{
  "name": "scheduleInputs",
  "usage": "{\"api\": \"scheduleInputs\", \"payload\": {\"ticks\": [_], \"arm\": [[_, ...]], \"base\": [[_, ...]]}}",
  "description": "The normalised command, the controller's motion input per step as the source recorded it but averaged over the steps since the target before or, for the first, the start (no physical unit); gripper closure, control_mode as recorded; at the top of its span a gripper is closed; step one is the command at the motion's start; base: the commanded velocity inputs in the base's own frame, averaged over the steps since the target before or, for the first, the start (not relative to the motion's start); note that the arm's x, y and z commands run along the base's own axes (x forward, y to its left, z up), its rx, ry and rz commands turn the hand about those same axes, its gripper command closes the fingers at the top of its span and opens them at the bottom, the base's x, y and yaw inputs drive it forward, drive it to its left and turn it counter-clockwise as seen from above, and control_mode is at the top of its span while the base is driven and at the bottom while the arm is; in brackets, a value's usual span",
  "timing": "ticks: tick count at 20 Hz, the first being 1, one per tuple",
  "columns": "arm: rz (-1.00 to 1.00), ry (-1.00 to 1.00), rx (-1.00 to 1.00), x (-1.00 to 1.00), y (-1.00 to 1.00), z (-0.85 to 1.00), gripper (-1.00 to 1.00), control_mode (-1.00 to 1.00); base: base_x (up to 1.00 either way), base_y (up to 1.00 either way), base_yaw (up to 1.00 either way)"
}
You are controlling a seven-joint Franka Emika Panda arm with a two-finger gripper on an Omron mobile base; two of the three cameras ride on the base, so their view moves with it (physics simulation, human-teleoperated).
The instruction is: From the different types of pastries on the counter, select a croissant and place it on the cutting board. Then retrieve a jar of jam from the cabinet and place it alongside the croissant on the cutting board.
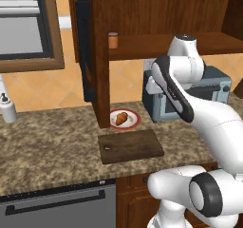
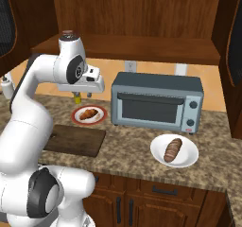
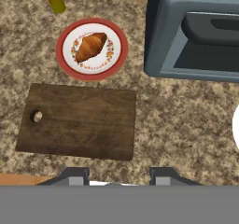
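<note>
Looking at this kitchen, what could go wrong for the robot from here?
The croissant lies on a small red-rimmed plate, so a pinch could drag or tip the plate. A darker pastry on a white plate in front of the toaster oven could be mistaken for it. The gripper is already open.

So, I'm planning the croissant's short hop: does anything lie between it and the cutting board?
Nothing visible does. The croissant sits on a red-rimmed plate right beside the cutting board, with bare counter between them.

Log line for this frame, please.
phase: pre-grasp | gripper: open, empty, above counter | croissant: on red-rimmed plate | cutting board: bare | jam jar: cabinet shelf
</note>
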Motion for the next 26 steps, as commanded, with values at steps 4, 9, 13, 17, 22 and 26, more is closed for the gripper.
{"api": "scheduleInputs", "payload": {"ticks": [4, 9, 13, 17, 22, 26], "arm": [[0.0, 0.0, -0.1, 0.01, 0.01, -0.18, -1.0, -1.0], [0.0, -0.08, -0.22, 0.01, 0.38, -0.28, -1.0, -1.0], [0.0, -0.27, -0.07, 0.0, 0.53, -0.13, -1.0, -1.0], [0.0, -0.34, 0.04, 0.07, 0.48, -0.06, -1.0, -1.0], [0.0, -0.12, 0.08, 0.01, 0.32, -0.44, -1.0, -1.0], [0.0, 0.14, -0.16, -0.04, 0.04, -0.59, -1.0, -1.0]], "base": [[0.0, 0.0, 0.0], [0.0, 0.0, 0.0], [0.0, 0.0, 0.0], [0.0, 0.0, 0.0], [0.0, 0.0, 0.0], [0.0, 0.0, 0.0]]}}
